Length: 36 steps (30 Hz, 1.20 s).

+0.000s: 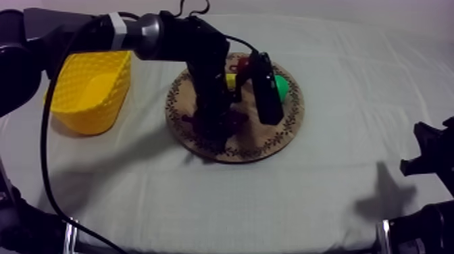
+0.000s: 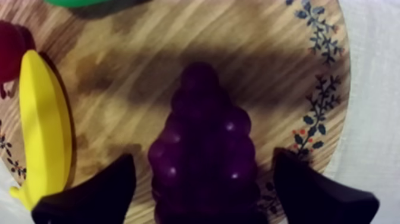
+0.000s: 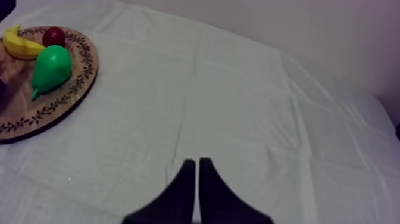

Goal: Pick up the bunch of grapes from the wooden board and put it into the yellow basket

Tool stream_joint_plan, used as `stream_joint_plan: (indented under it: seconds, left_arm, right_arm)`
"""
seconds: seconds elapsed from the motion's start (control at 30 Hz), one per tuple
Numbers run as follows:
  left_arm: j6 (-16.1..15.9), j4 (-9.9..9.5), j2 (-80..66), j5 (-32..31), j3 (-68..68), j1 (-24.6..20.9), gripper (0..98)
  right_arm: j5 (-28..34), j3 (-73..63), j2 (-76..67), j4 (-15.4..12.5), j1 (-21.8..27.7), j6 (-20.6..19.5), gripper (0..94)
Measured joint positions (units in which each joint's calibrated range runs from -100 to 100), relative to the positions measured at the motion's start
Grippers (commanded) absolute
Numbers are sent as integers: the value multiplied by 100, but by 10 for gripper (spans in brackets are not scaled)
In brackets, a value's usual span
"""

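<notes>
Black fingers (image 2: 95, 196) of the left gripper (image 2: 203, 159) stand spread on either side of the bunch of grapes (image 2: 202, 131). A sliver of wood shows between each finger and the purple fruit, so the claw is released and grips nothing. The grapes lie flat on the round wooden board (image 2: 119, 36), near its patterned rim, narrow end pointing away from the gripper. Beside them, not touching, lies the banana (image 2: 44, 119), with the small red fruit (image 2: 11, 50) at its far end and the green pear (image 3: 52, 67) beyond. Seen from above, the left arm (image 1: 169, 37) reaches in from the upper left over the board, and the yellow basket (image 1: 91, 91) sits on the cloth to the board's left, clear of it. The right gripper (image 3: 196, 164), fingers pressed together on nothing, hangs over the bare grey-white cloth (image 3: 250, 101) off to the board's side.
</notes>
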Motion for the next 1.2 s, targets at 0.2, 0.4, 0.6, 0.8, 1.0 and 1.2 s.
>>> stream_joint_plan:
  seconds: [0.2, 0.4, 0.6, 0.8, 1.0, 1.2]
  left_arm:
    - [18, 0, -54, -67, 77, 0, 529]
    - [26, 0, -90, -102, 114, 0, 467]
    - [26, 0, -111, -117, 138, 4, 454]
    - [81, 0, -315, -315, 391, 13, 443]
    - [146, 18, -739, -415, 780, 8, 444]
    - [267, 6, -1359, -253, 1144, 87, 443]
  right_arm:
    - [0, 0, 0, 0, 0, 0, 3]
    - [8, 0, 0, 0, 0, 0, 3]
    - [8, 0, 0, 0, 0, 0, 3]
    - [8, 0, 0, 0, 0, 0, 3]
    - [8, 0, 0, 0, 0, 0, 3]
    - [8, 0, 0, 0, 0, 0, 3]
